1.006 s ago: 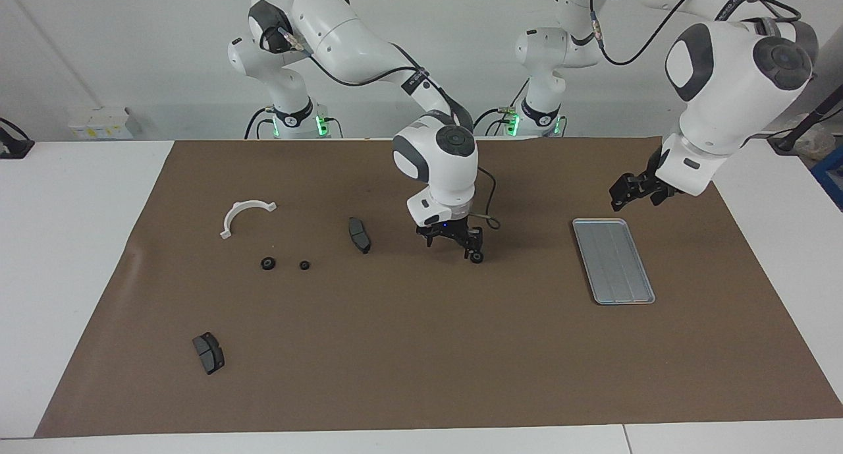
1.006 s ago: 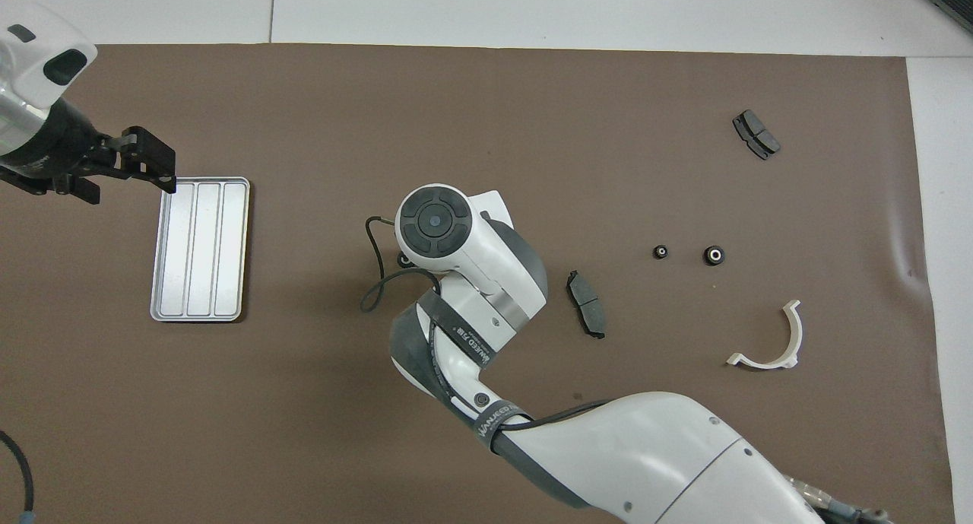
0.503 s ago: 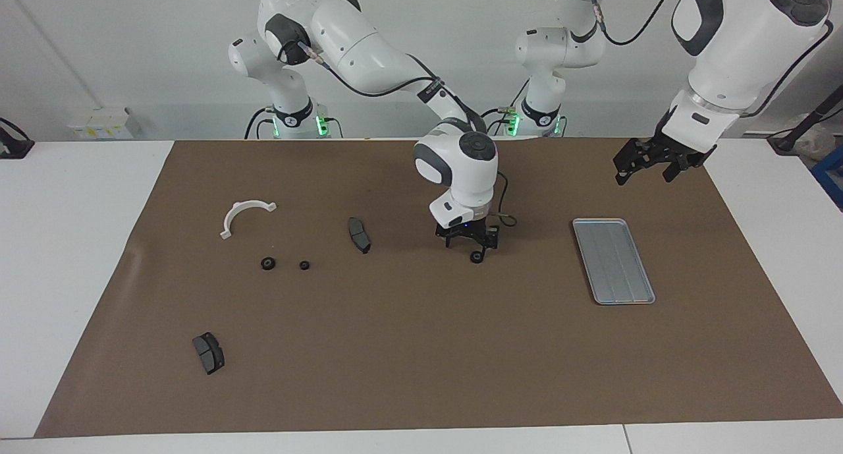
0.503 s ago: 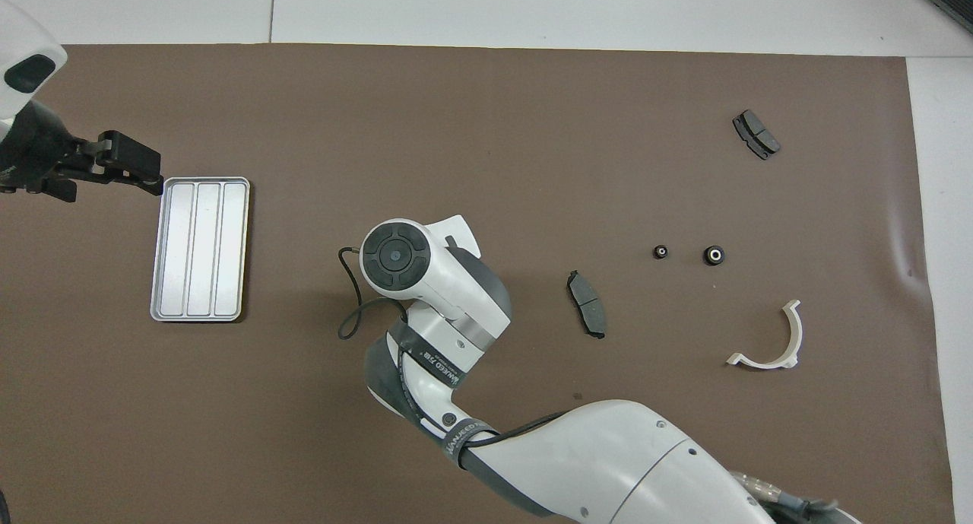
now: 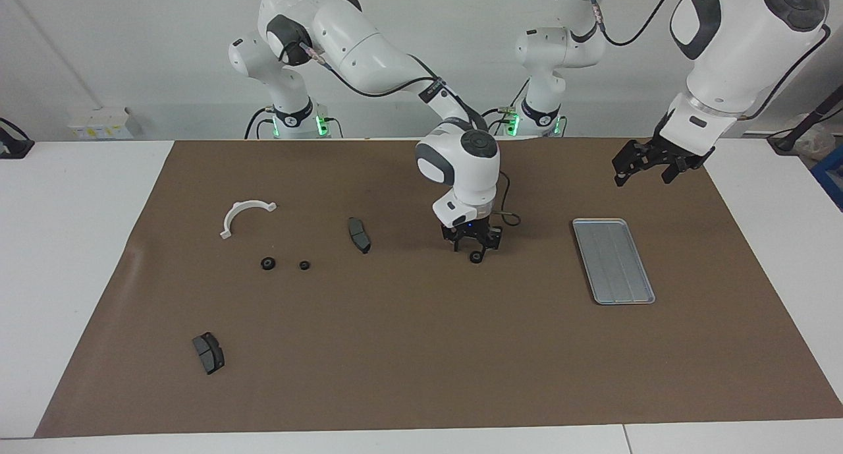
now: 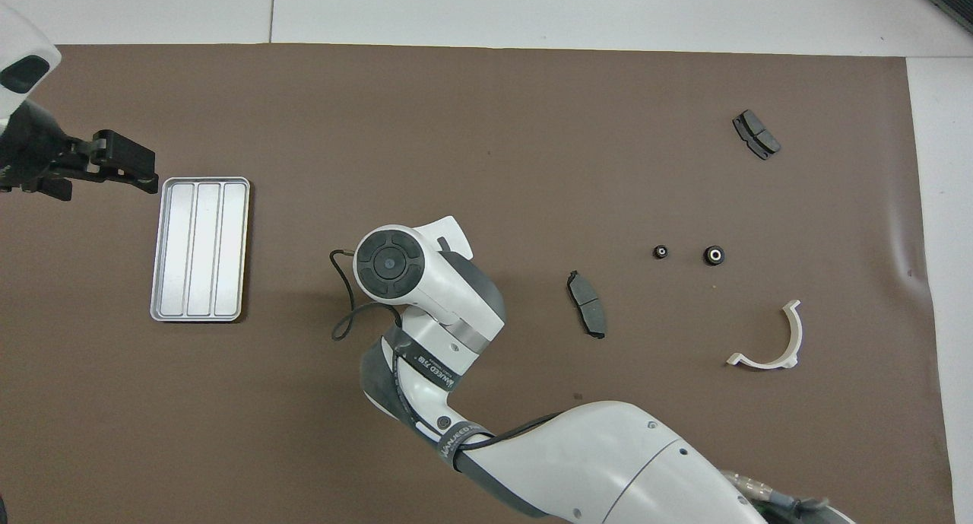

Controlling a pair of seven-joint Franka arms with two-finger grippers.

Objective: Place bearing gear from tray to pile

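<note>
Tray point(image 5: 614, 261) lies well apart from pile point(image 5: 284, 264).

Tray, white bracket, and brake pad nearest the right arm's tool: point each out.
tray point(image 5: 613, 261), facing view, middle of its ridged floor
white bracket point(image 5: 240, 213), facing view, top of its arc
brake pad point(image 5: 359, 234), facing view, its flat face

In the overhead view, the right arm's wrist housing point(image 6: 389, 264) hides the right gripper and the small black gear point(image 5: 475, 257) under it; both show only in the facing view, at 6 o'clock from that housing. The right arm is cut off by the bottom edge at about 5 o'clock. The left arm point(image 6: 23, 140) is cut off by the edge at 9 o'clock. Tooth detail on the two small gears point(image 6: 713, 255) is too small to tell.
</note>
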